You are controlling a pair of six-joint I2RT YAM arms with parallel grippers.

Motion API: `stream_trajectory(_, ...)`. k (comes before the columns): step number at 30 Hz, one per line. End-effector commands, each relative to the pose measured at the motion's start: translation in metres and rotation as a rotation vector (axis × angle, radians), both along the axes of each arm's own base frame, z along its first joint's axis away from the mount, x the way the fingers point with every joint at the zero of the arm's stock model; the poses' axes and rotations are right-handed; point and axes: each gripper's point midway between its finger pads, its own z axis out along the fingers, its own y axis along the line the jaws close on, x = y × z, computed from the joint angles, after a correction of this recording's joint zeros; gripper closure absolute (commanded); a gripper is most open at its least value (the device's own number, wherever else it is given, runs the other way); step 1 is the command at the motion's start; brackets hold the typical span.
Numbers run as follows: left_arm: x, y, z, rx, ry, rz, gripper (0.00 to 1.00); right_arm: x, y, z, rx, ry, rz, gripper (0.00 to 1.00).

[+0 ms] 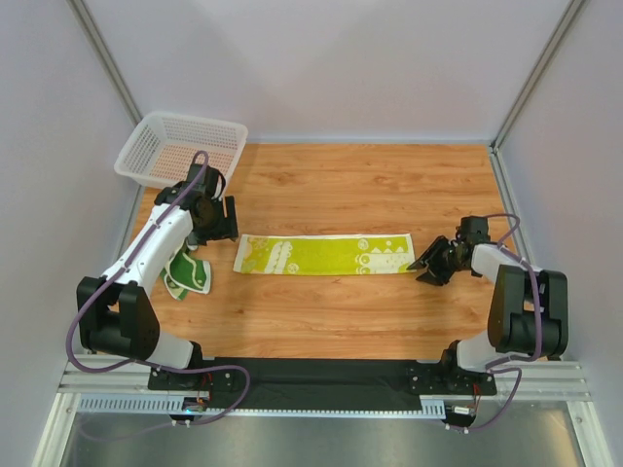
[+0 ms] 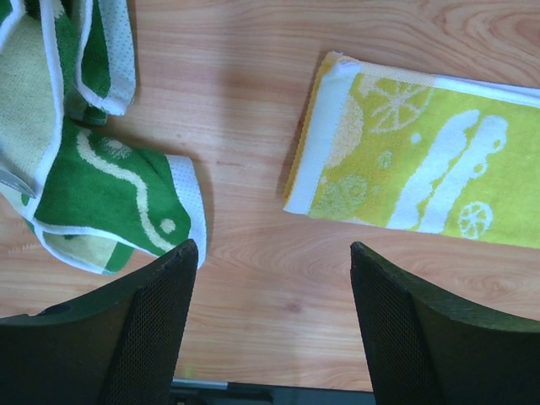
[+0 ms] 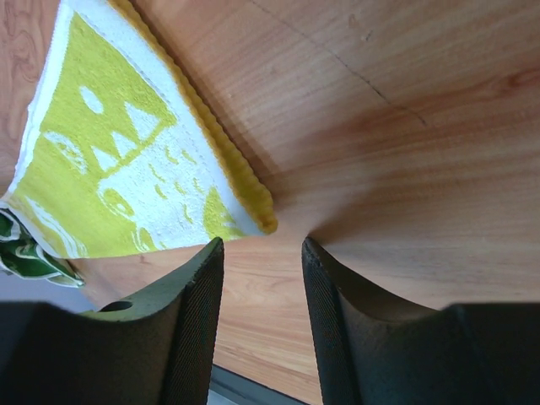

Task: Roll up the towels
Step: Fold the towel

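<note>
A long yellow-green towel (image 1: 326, 254) lies flat as a strip across the middle of the wooden table. A crumpled green-and-cream swirl towel (image 1: 188, 275) lies at the left, partly under the left arm. My left gripper (image 1: 222, 226) hangs open over bare wood between the two. In the left wrist view the swirl towel (image 2: 93, 186) is left of the gripper (image 2: 272, 253) and the yellow-green towel's end (image 2: 422, 160) is to its right. My right gripper (image 3: 261, 245) is open and empty just short of the yellow-green towel's right corner (image 3: 126, 160).
A white plastic mesh basket (image 1: 180, 146) stands at the back left corner, behind the left arm. White walls close in the table on three sides. A black strip (image 1: 321, 375) runs along the near edge between the arm bases.
</note>
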Motion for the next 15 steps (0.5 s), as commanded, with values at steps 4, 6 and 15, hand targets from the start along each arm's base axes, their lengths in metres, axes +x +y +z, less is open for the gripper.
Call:
stream_trajectory(4,0.000,0.006,-0.002,0.025,-0.002,-0.002,0.21,0.013,-0.013,-0.018,-0.058,0.000,-0.020,0.57)
stream_trajectory(6,0.001,0.005,-0.002,0.023,0.000,-0.001,0.21,0.014,-0.013,-0.023,-0.053,0.006,-0.018,0.59)
stream_trajectory(15,-0.002,0.006,-0.007,0.026,0.015,-0.001,0.22,0.010,-0.022,-0.022,-0.056,0.012,-0.026,0.88)
